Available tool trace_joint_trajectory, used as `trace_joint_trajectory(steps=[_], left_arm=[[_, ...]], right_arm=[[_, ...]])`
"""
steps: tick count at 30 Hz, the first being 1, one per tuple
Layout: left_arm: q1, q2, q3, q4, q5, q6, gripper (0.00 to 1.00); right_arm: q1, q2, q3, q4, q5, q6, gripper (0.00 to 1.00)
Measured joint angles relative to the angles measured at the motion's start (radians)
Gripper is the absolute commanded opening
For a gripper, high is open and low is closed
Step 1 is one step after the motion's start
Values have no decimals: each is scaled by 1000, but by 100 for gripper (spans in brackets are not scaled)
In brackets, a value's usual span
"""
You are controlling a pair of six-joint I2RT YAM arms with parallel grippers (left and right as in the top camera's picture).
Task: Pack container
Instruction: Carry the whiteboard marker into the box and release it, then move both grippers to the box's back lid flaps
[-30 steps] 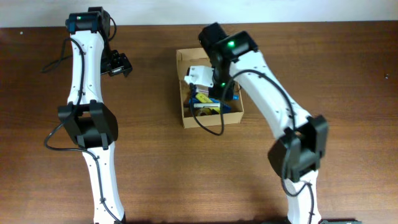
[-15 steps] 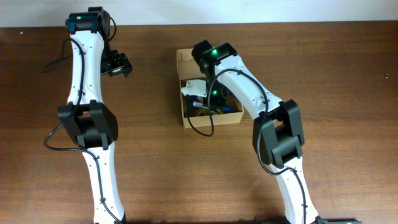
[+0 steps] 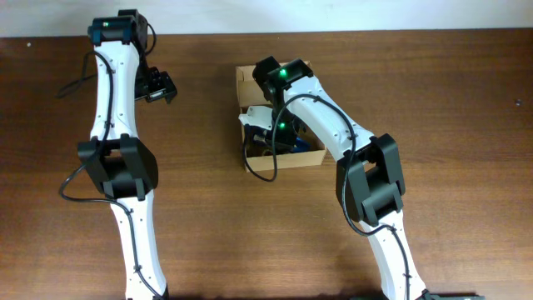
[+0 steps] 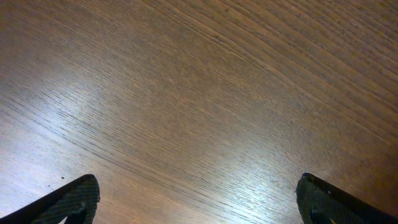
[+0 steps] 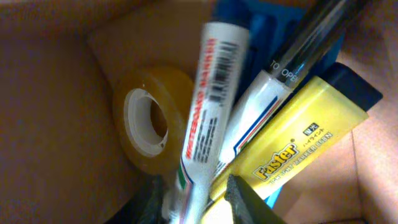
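Brown wooden table meets a white wall. At its centre-back sits the open box, holding a tape roll, whiteboard marker, pen, yellow highlighter and blue item. The right gripper reaches in, its fingers flanking the marker's end; they are not clamping it. The left gripper hangs wide open and empty, well apart from the box.

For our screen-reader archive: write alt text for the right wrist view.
A white whiteboard marker stands next to a roll of yellowish tape inside the cardboard box, beside a yellow Faster highlighter and a white pen, with a blue item behind. The right gripper flanks the marker's lower end; it is not gripping.
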Motion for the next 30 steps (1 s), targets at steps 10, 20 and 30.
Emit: trace_joint_trajectory(steps=[10, 20, 30], left_arm=[[0, 0, 0, 0, 0, 0, 100], [0, 0, 0, 0, 72, 9, 100], [-3, 0, 0, -1, 356, 109, 100]], right_arm=[[-2, -270, -8, 6, -1, 84, 63], [-37, -498, -6, 9, -1, 150, 77], [-372, -504, -6, 92, -102, 474, 31]])
